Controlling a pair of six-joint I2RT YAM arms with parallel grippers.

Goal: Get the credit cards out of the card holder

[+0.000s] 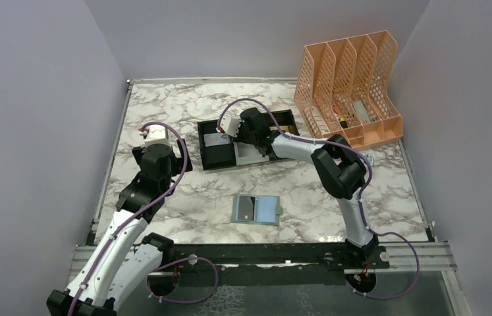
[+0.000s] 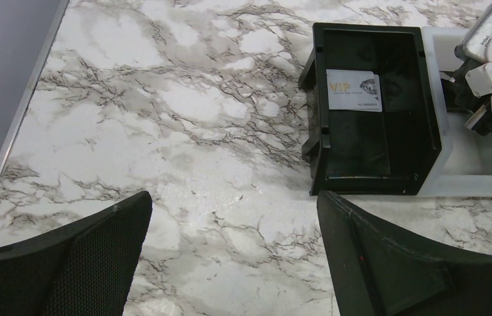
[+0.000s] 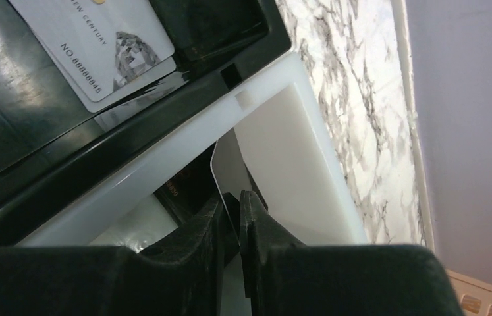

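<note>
Table [image 1: 164,105]: marble-patterned, and the path between card holder and tray looks unobstructed.
File organizer [image 1: 352,85]: orange, in the back right corner, well apart from the work.
Tray [image 1: 218,162]: three compartments, black and white. Its walls hem in the right gripper, so a hasty lift could snag the rim.
Card holder [image 1: 266,209]: lying open near front centre, away from both arms.
Left gripper [image 2: 233,204]: fingers spread wide and empty, hovering over marble beside the tray.
Right gripper [image 3: 238,197]: fingers just opening around the white card, low in the white compartment.
White card [image 3: 230,164]: tilted between the parting fingers. Released tilted, it could lean on the wall. A dark patch beneath may be another card.
VIP card [image 2: 355,90]: flat in the black compartment.
Dark card [image 1: 246,209]: in the holder's left pocket, not yet removed. A snug fit might drag the holder along.
</note>
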